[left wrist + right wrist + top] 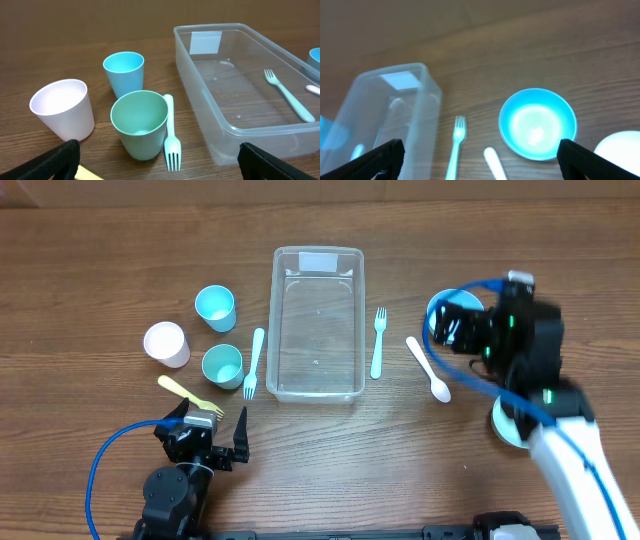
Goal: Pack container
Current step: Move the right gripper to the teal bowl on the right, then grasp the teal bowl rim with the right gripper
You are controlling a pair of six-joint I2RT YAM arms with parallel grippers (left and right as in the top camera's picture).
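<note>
Centrally on the brown wooden table [100, 240] lies the clear rectangular plastic container [318, 345], with its white label [318, 262] at the far short end. Just beside its left long wall lies a white plastic fork [253, 365]. Next to that fork stands a green plastic cup [222, 365], and a light blue cup [215, 308] and a pale pink cup [166, 343] stand near it. A yellow plastic fork [188, 392] lies closer to my left gripper [203, 438], whose fingers are spread wide and hold nothing. On the right side of the container lies a pale turquoise fork [378, 343], then a white plastic spoon [428, 368], apart from each other. My right gripper [480, 159] hovers above a round blue bowl [538, 123], its fingers also spread wide with nothing between them. A pale turquoise round dish [503, 425] shows partly from under my right arm.
</note>
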